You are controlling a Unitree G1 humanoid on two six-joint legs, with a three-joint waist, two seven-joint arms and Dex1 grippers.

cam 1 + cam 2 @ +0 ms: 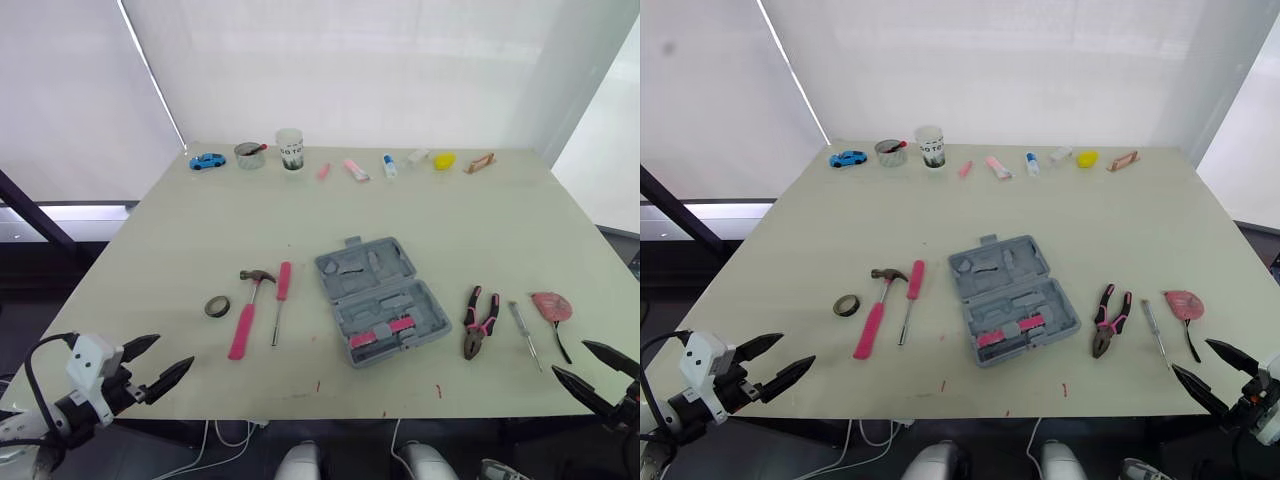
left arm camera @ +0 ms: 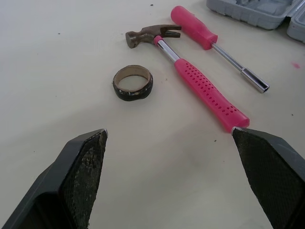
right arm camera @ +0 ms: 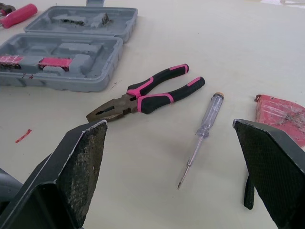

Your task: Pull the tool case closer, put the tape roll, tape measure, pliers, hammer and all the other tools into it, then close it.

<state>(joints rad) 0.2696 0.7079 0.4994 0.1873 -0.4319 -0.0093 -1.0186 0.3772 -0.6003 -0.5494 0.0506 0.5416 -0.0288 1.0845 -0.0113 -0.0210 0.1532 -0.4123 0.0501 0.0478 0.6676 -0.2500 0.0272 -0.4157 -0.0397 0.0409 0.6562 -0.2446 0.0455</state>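
L tool (image 1: pixel 175 351), R tool (image 1: pixel 569 358): both splayed wide

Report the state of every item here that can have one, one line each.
tool case, open, lid laid back flat
left claw, open, empty
right claw, open, empty
pliers, nose shut, lying outside the case
tape roll, lying flat, hole up
hammer, lying on the table outside the case
white cup, upright
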